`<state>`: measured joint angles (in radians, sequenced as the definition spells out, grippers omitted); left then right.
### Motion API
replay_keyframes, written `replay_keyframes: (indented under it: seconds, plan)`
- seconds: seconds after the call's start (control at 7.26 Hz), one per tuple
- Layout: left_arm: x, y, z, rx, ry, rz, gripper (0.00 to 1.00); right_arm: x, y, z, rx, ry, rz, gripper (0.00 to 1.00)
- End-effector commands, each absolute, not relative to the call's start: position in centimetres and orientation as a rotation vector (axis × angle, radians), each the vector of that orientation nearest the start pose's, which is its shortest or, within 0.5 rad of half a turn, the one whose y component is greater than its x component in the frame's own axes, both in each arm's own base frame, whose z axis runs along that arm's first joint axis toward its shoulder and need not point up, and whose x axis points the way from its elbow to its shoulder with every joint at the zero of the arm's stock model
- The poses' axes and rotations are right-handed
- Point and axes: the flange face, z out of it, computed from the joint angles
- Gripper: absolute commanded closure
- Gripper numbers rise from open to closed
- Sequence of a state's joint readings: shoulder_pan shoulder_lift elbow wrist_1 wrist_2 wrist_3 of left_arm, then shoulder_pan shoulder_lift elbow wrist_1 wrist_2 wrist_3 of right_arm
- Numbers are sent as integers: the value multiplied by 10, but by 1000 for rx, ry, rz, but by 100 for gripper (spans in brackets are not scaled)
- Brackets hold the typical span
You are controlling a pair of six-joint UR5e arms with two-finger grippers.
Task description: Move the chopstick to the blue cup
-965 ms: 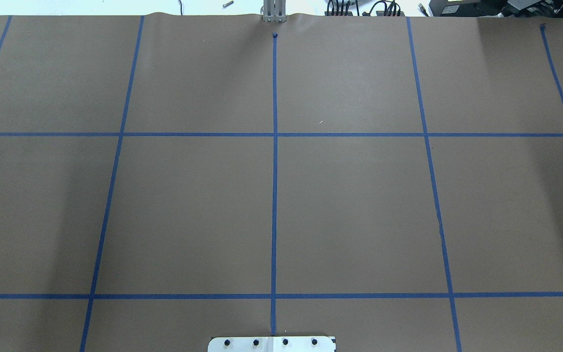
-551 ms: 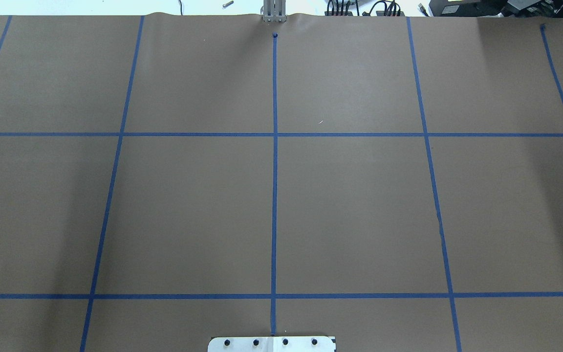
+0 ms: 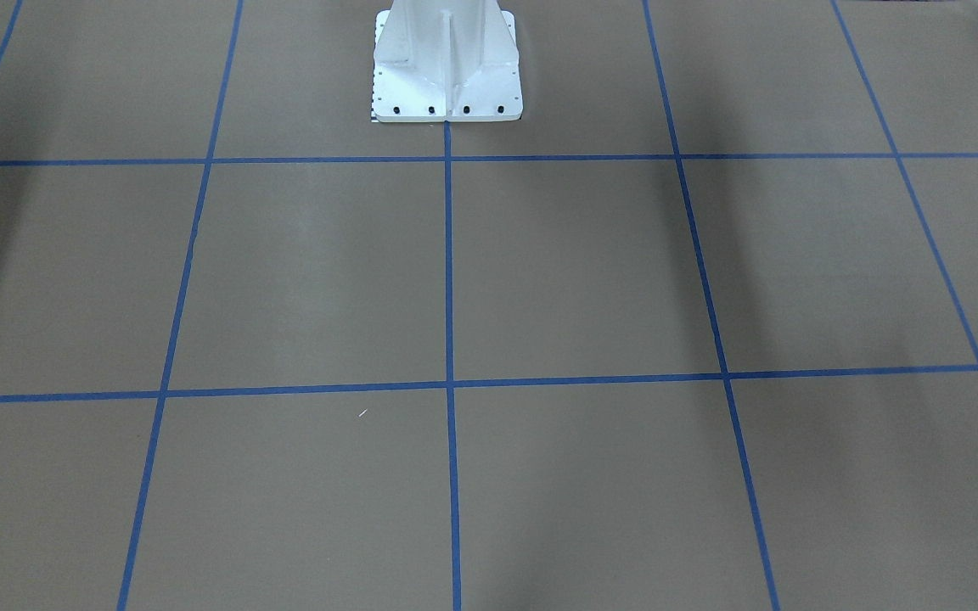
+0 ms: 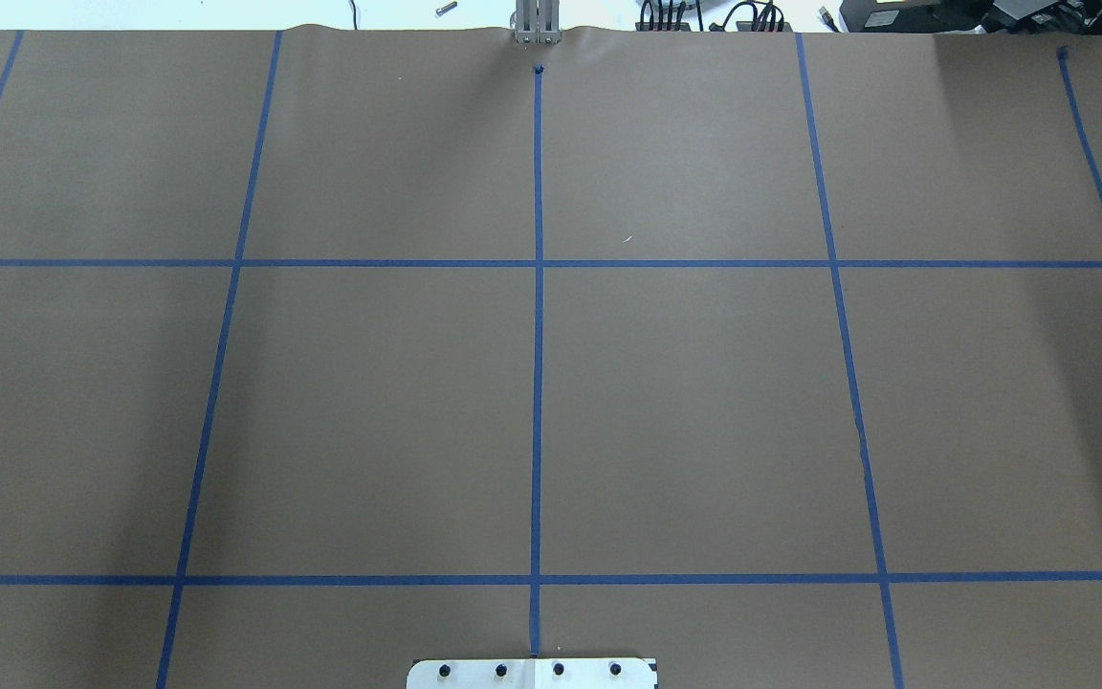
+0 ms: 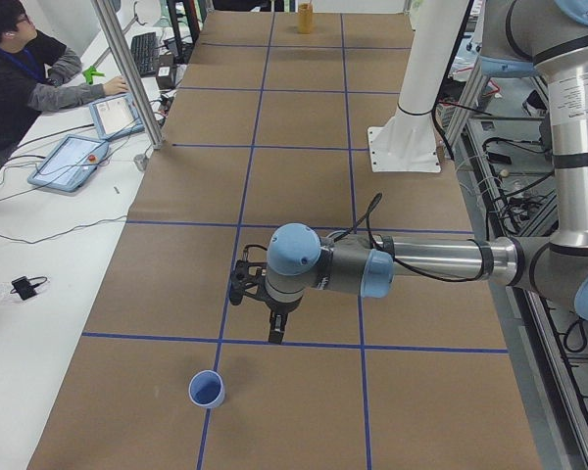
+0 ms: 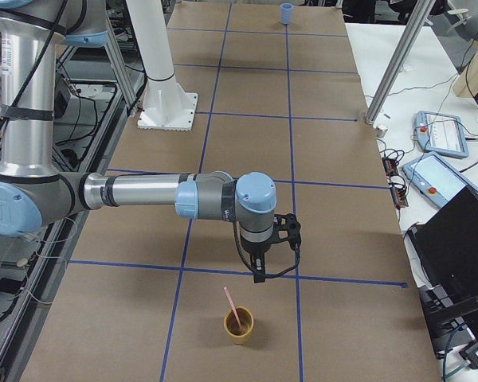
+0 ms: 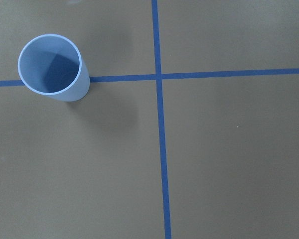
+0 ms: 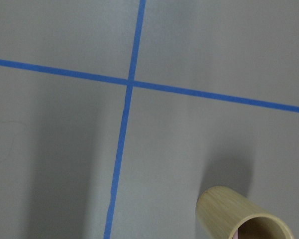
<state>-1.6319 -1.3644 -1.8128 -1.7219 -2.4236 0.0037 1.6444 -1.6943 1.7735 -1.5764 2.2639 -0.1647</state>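
The salmon-pink chopstick (image 6: 232, 306) stands tilted in a tan bamboo cup (image 6: 239, 325) near the table's right end. My right gripper (image 6: 259, 273) hangs above the table just beyond that cup, apart from it. The bamboo cup's rim shows at the bottom of the right wrist view (image 8: 241, 216). The blue cup (image 5: 207, 389) stands upright and empty near the table's left end, and shows in the left wrist view (image 7: 53, 67). My left gripper (image 5: 274, 331) hangs above the table beside it. I cannot tell whether either gripper is open or shut. Neither shows in the overhead or front views.
The white robot pedestal (image 3: 446, 59) stands at the table's robot-side edge. Blue tape lines (image 4: 538, 383) grid the brown table cover. An operator (image 5: 20, 78) sits at a side table with tablets (image 5: 69, 162). An aluminium post (image 6: 394, 60) stands at the far edge.
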Motion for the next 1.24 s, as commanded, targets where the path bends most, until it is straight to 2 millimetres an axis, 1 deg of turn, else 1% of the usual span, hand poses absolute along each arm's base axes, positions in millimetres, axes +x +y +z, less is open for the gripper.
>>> replay_keyframes:
  seconds: [0.0,0.14,0.28,0.41,0.55,0.69,0.83,0.96,1.1]
  plan:
    - [-84,-419,596,315,838,72,2,97,-444,620,248,-741,-145,0]
    - [-84,-428,585,348,838,89,2,98,-444,619,274,-728,-163,0]
    - [-85,-430,578,387,832,110,2,97,-443,620,327,-731,-185,0]
    - [-86,-434,578,410,825,120,2,97,-448,610,347,-739,-184,0]
    - [-85,-440,569,442,825,131,2,97,-450,606,337,-745,-143,0]
    - [-86,-438,560,487,824,148,2,97,-451,603,310,-761,-60,0]
    - [-86,-445,558,509,813,163,2,95,-452,597,300,-769,-21,0]
    - [-87,-457,565,498,810,161,2,93,-453,596,297,-771,-17,0]
    - [-88,-475,583,475,805,154,2,88,-455,596,289,-771,-18,0]
